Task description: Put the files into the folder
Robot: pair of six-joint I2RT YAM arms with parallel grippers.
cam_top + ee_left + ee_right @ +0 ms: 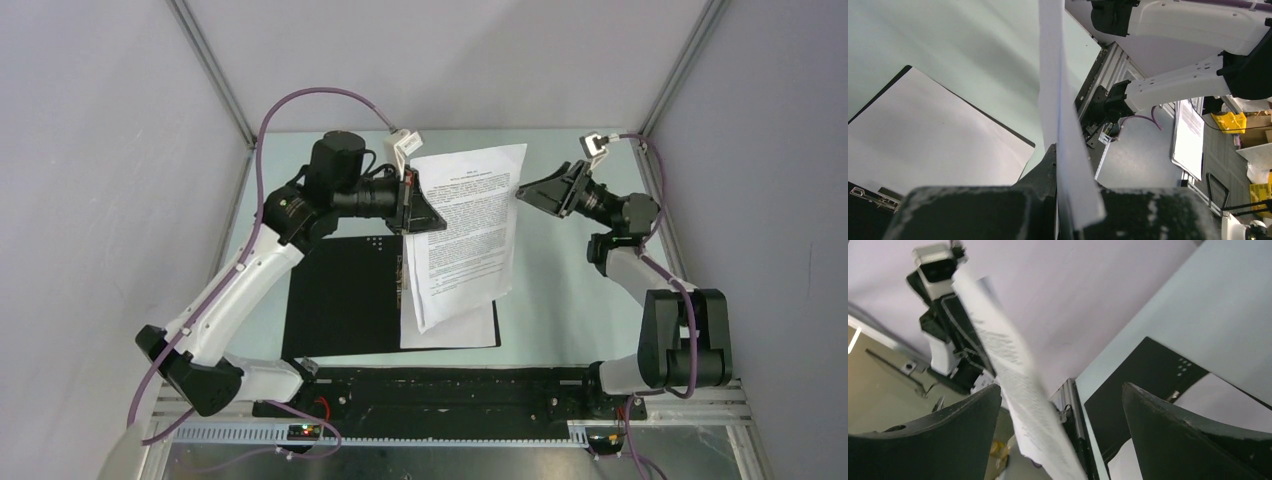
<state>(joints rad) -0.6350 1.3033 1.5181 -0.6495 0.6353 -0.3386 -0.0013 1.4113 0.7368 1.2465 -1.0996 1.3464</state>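
The folder (340, 300) lies open on the table, black inside up. A blank white sheet (462, 326) rests on its right half. My left gripper (412, 200) is shut on the left edge of the printed files (470, 225) and holds them up above the folder, hanging almost upright. In the left wrist view the paper (1058, 115) runs edge-on out of the gripper (1063, 170). My right gripper (530, 192) stands open at the sheets' upper right edge. In the right wrist view the printed sheets (1008, 375) pass between its wide-apart fingers (1062, 387), near the left finger, unpinched.
Grey walls with metal corner posts enclose the pale table (560, 290). A black rail (450, 392) with both arm bases runs along the near edge. The folder (1133, 385) and the blank sheet (1228, 400) show below the left gripper.
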